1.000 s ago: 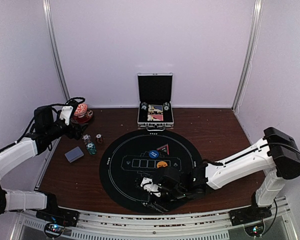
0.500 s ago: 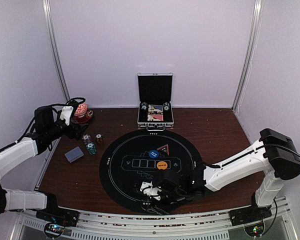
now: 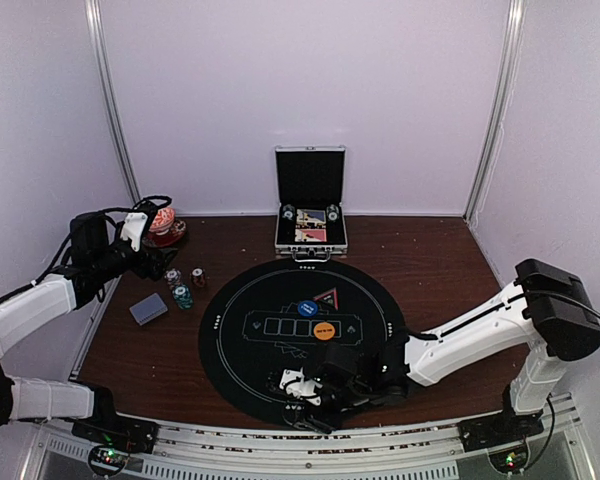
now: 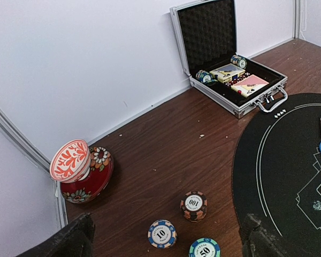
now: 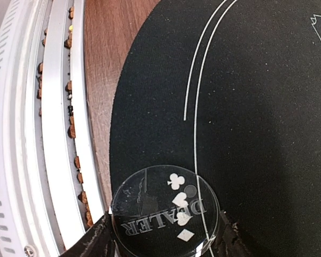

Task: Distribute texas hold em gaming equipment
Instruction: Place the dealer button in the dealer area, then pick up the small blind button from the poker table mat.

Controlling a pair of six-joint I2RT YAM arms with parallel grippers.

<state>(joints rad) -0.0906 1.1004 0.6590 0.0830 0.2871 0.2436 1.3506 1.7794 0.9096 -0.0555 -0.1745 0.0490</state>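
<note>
- Black round mat (image 3: 230, 340), centre, toward near edge.
- Open silver case (image 3: 310, 215), far centre.
- Left gripper (image 3: 158, 262), far left, jaws wide, empty.
- Right gripper (image 5: 163, 235), near rim of mat, jaws clamped on clear dealer disc (image 5: 166, 206).
- Card deck (image 3: 148, 309), left of mat.
- Blue disc (image 3: 306, 308), orange disc (image 3: 324, 331), mid-mat.
- Chip stacks (image 4: 193, 204), near left gripper.
</note>
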